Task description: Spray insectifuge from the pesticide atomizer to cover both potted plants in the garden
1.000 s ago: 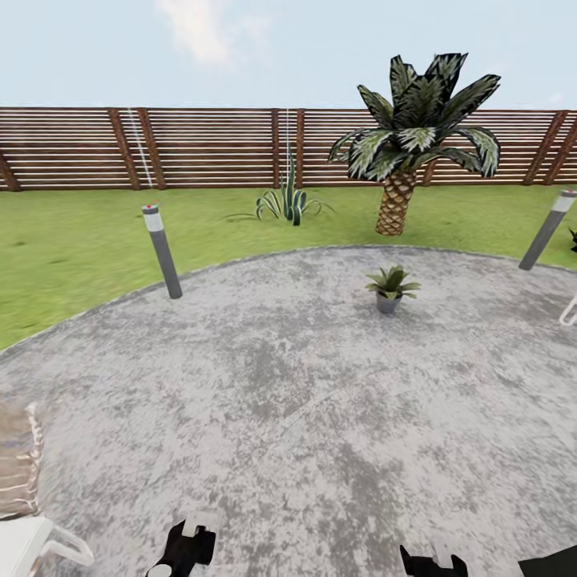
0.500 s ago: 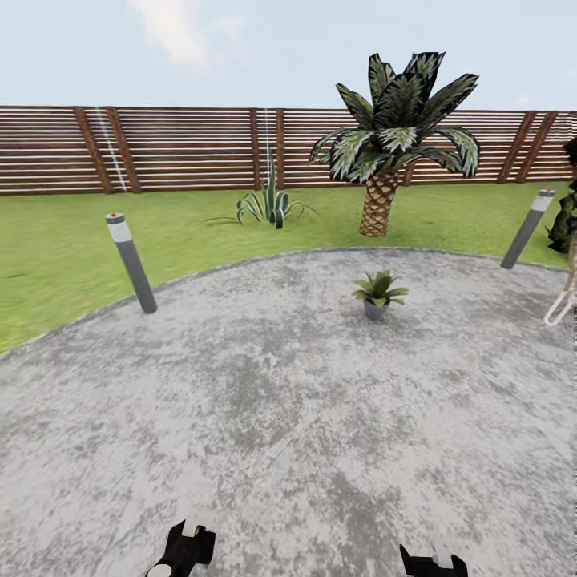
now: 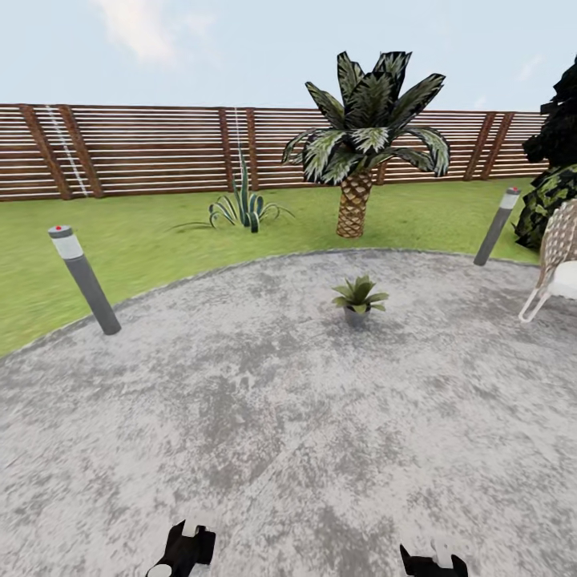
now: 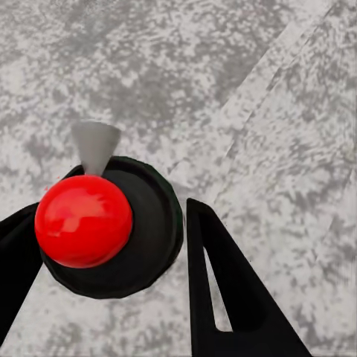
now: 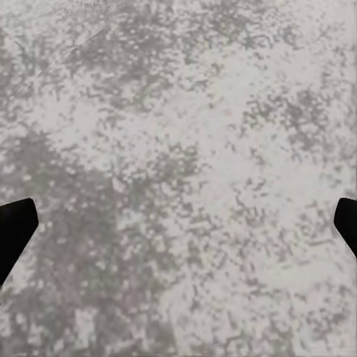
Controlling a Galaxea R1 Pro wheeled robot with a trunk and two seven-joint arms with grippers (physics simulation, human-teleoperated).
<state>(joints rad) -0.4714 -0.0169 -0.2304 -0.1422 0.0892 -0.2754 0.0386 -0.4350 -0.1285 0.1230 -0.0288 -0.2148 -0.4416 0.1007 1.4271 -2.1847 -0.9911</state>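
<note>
1. The left tool (image 4: 111,253) has its two dark fingers closed on either side of the atomizer (image 4: 111,227), seen from above with its red top and grey nozzle. The bottle is off the ground, carried low at the robot's left side over the paving (image 3: 264,433).
2. The right tool (image 5: 178,223) is spread wide, its fingertips at the two edges of the right wrist view, with nothing but paving between them.
3. Picking up looks done. The step in hand is, I judge, the approach to a plant for spraying.
4. One plant (image 3: 357,298) stands on the paving ahead and a little to the right, well apart from the robot, this side of the palm (image 3: 361,144).
5. A second small potted plant is not to be made out here. The agave (image 3: 240,210) on the lawn and the shrub (image 3: 553,172) beside the chair (image 3: 554,264) are not targets.
6. Next move: drive closer to the plant, then raise the left arm and turn the nozzle toward the leaves. The bollard (image 3: 83,279) at left is clear of that path.
</note>
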